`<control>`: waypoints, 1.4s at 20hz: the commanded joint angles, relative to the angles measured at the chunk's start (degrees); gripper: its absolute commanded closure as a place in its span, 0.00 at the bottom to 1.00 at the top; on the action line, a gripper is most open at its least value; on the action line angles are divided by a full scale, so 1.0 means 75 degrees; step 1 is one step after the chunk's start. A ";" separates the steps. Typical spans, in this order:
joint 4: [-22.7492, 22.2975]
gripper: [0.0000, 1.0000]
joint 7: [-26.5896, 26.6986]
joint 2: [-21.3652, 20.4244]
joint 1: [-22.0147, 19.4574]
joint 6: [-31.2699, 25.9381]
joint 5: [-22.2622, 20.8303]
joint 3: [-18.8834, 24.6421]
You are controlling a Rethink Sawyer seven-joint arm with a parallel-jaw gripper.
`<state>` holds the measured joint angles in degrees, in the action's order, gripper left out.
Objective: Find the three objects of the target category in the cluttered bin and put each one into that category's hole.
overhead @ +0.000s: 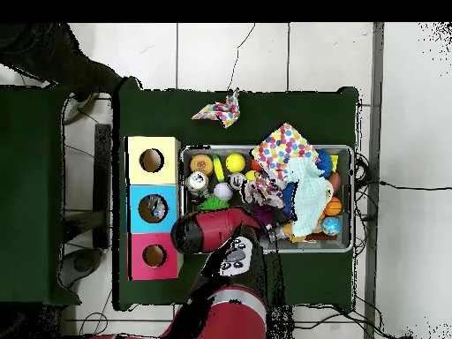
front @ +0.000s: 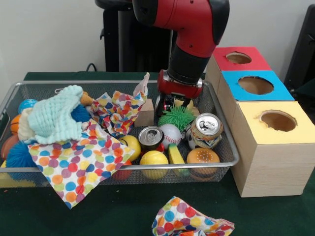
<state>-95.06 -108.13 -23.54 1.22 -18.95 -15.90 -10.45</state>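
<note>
Overall: green table (front: pixel 123 211), wire bin (front: pixel 224 142), polka-dot cloth (front: pixel 189 221) outside.

Even, soft indoor light, faint shadows under the wire bin (front: pixel 231 156), slight overall softness.

The wire bin (front: pixel 222 129) is crowded almost wall to wall. Its left half lies under a polka-dot cloth (front: pixel 74 164) and a pale green knitted cloth (front: pixel 56 118), with balls packed against the left wall. In the right half, two upright cans (front: pixel 150 136) (front: pixel 206 129), a baseball (front: pixel 171 133), a yellow ball (front: pixel 153 160) and a burger toy (front: pixel 203 157) stand close together, leaving small gaps. The hand (front: pixel 172 103) sits low by a green spiky ball (front: pixel 177 117) at the far side. The three boxes (front: pixel 270 147) wall off the bin's right. The green tabletop (front: pixel 118 211) in front lies open apart from a crumpled dotted cloth (front: pixel 189 221).
</note>
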 commanded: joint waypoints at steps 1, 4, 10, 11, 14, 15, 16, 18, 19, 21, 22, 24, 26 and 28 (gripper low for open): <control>0.0902 0.00 -0.1661 0.0534 0.0178 0.2175 0.0306 0.0168; 0.0804 1.00 -0.1847 0.0585 0.0308 0.2539 0.0547 -0.0043; 0.0785 1.00 -0.1689 0.0560 0.0390 0.2293 0.0556 -0.0117; 0.0736 1.00 -0.1835 0.0544 0.0430 0.2242 0.0706 -0.0194; 0.0690 1.00 -0.1783 0.0394 0.0334 0.1609 0.0908 -0.0131; 0.0687 1.00 -0.1594 0.0274 0.0212 0.1128 0.0948 -0.0008; 0.0697 1.00 -0.1340 0.0129 0.0047 0.0491 0.1009 0.0153; 0.0813 1.00 -0.0820 -0.0118 -0.0177 -0.0810 0.1087 0.0300; 0.0860 1.00 -0.0622 -0.0238 -0.0271 -0.1341 0.1112 0.0330; 0.0918 1.00 -0.0295 -0.0483 -0.0457 -0.2206 0.1137 0.0379; 0.0980 1.00 -0.0130 -0.0586 -0.0519 -0.2594 0.1121 0.0407; 0.1130 1.00 0.0185 -0.0777 -0.0644 -0.3333 0.1087 0.0487; 0.1238 1.00 0.0568 -0.1018 -0.0830 -0.4024 0.1030 0.0654; 0.1340 1.00 0.0836 -0.1213 -0.1000 -0.4665 0.0979 0.0782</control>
<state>-91.97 -108.14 -27.43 -2.14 -39.43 -10.37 -11.33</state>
